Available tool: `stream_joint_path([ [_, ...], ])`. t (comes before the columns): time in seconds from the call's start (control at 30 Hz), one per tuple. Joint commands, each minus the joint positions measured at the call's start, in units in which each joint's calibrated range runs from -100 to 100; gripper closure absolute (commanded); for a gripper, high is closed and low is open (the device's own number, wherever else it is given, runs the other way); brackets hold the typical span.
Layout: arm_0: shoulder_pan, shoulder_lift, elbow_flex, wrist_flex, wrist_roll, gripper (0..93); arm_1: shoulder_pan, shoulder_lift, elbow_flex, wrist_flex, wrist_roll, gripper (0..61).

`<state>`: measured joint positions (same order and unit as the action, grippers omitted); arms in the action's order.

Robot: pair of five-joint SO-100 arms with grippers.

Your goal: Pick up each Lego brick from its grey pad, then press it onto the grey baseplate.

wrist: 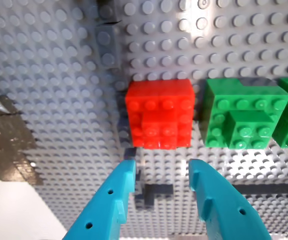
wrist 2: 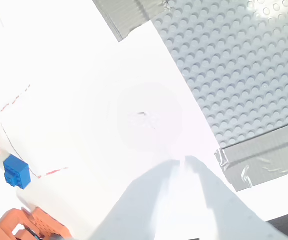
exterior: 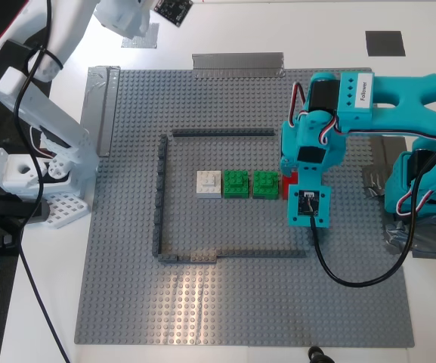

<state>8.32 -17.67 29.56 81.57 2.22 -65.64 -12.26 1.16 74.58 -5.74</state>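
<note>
The red brick (wrist: 159, 114) sits studs-up on the grey baseplate (wrist: 243, 45), beside a green brick (wrist: 243, 117). My first gripper (wrist: 158, 172), teal, is open and empty, its fingertips just short of the red brick and not touching it. In the exterior view this gripper (exterior: 293, 169) hangs over the red brick (exterior: 286, 186), mostly hiding it. The white brick (exterior: 208, 184) sits on the baseplate (exterior: 127, 287) inside the dark outline (exterior: 159, 197). My second gripper (wrist 2: 181, 167), white and washed out, looks shut and empty over white table, near the silvery pad (exterior: 140, 38). The charcoal pad (exterior: 384, 43) lies bare.
Two green bricks (exterior: 236, 184) (exterior: 265, 184) stand between the white and red bricks. Silver tape strips (exterior: 238, 63) hold the plate's edges. A white holder (exterior: 21, 170) stands at the exterior view's left. A blue brick (wrist 2: 16, 171) lies on the table.
</note>
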Motion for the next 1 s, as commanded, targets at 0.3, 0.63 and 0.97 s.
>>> stream_joint_path([
  [0.3, 2.0, -1.1, -14.4, 9.3, 0.3, 80.9, 0.2, -7.3, 2.8, -1.8, 3.2, 61.3],
  [0.63, 20.8, -1.1, -38.3, 18.4, 2.2, 92.7, -0.6, -1.4, -5.6, 3.0, 2.9, 61.3],
  [0.97, 57.5, -0.2, -58.0, 18.4, 4.1, 92.7, -0.6, 4.6, -17.8, 10.1, 3.5, 61.3],
])
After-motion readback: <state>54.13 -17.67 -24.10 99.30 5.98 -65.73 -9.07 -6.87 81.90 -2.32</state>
